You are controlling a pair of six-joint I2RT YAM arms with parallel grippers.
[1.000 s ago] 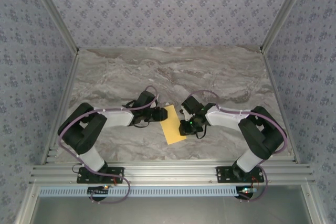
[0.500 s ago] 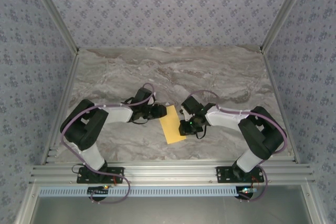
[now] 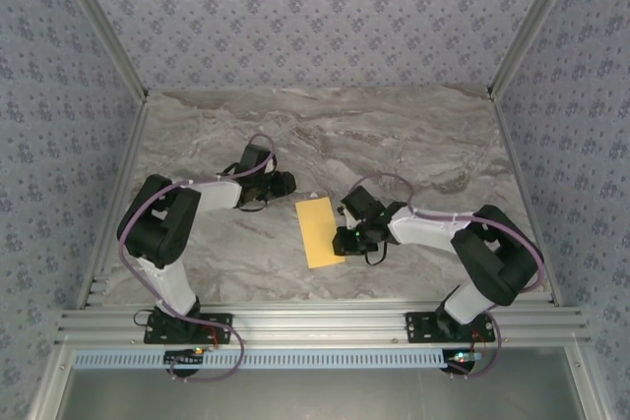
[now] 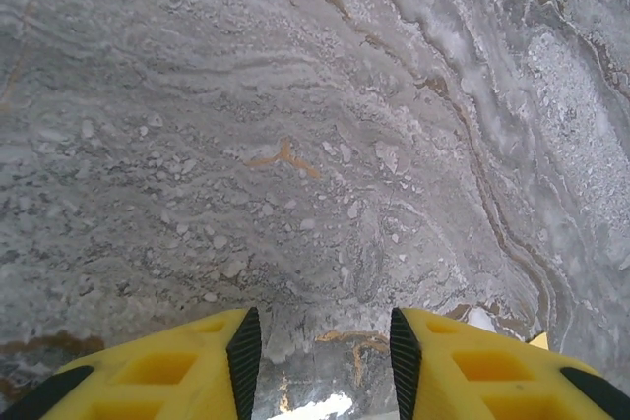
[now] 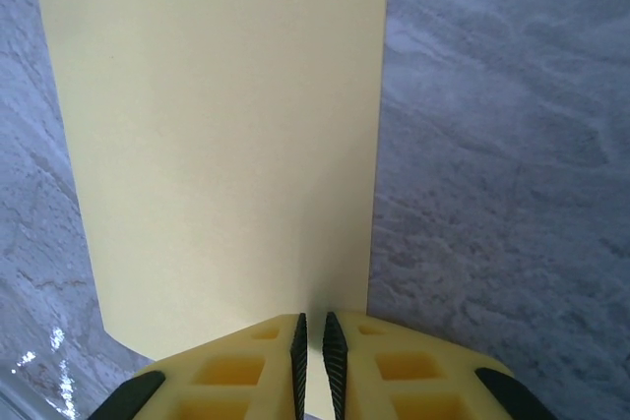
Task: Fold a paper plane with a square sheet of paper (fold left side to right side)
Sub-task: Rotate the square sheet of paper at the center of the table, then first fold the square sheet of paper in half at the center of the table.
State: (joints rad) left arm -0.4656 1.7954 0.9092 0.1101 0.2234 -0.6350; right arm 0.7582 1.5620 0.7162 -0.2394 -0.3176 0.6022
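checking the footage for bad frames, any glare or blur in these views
Left wrist: marble table sharp, a small white glare patch low inside the left gripper. Right wrist: yellow paper evenly lit, no glare on it; faint glints on the table at lower left. Top external: even light, soft shadows under the arms.

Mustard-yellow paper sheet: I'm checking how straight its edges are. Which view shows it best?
Right wrist: the mustard-yellow paper sheet is close, with its long edges sharp. Top external shows it small, as a narrow rectangle. Left wrist faces the marble table.
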